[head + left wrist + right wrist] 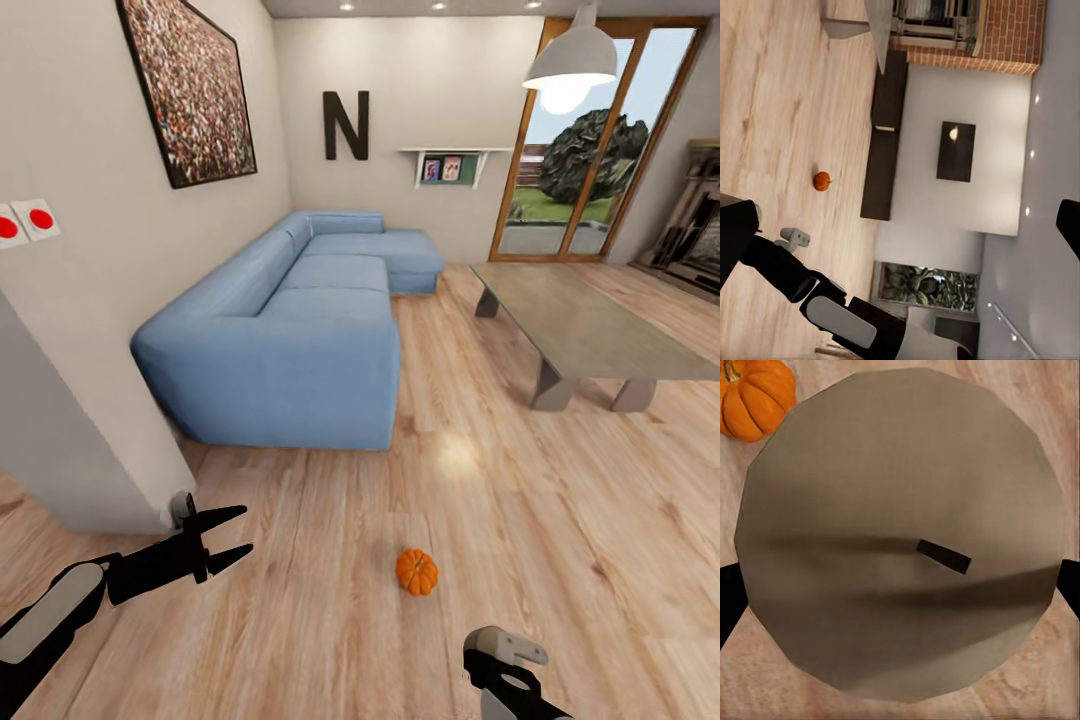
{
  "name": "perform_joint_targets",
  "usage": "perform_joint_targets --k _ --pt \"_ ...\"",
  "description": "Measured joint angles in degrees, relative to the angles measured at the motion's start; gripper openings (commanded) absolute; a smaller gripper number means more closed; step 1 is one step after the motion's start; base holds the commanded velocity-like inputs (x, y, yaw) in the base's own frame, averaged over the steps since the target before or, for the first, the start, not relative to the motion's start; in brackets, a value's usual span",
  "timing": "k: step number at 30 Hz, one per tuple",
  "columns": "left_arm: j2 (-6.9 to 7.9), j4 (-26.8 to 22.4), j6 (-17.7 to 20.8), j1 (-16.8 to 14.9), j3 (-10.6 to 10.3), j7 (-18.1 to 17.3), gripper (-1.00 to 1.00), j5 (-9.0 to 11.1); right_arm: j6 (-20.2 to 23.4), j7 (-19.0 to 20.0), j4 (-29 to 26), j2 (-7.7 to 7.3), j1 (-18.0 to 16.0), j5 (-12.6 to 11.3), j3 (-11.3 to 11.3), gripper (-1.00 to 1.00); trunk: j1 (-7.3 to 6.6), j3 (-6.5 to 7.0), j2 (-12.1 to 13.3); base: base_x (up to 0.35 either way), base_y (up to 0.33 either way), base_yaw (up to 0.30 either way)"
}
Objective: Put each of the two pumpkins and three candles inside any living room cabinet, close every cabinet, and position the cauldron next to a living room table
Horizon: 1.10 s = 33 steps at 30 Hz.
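- Pumpkin [416, 571]: 1 small orange pumpkin sits upright on the wood floor [560, 520], in the foreground of the head view, between the 2 arms and nearer the right one. In the left wrist view the same pumpkin [822, 181] lies on the floor apart from the cabinet. In the right wrist view its edge [754, 397] shows at the frame corner, just beside a large round grey-brown object [900, 532] that bears a short dark bar [943, 556]; what this object is cannot be told.
- Cabinet [886, 135]: long, low, dark-brown unit against the white wall, seen in the left wrist view; its fronts appear shut.
- Left end effector [232, 535]: 2 black fingers spread apart, open and empty, hovering above the floor left of the pumpkin.
- Right end effector [505, 665]: only its grey-and-black body appears at the lower edge of the head view; whether it is open or closed cannot be told.
- Worktop [590, 325]: low grey coffee table right of centre, well apart from the pumpkin.
- Surroundings: blue corner sofa [300, 330] along the left wall, a black letter "N" [345, 125] on the far wall, glazed doors [590, 150] beyond, a white pendant lamp [572, 60] above.
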Motion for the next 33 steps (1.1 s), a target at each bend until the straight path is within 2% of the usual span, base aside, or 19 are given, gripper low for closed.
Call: perform_joint_targets --k 33 --pt "0.00 0.0 0.0 0.0 0.0 0.0 1.00 0.0 0.0 0.0 0.0 0.00 0.0 0.0 0.0 -1.00 -7.25 5.93 13.2 0.000 0.000 -0.287"
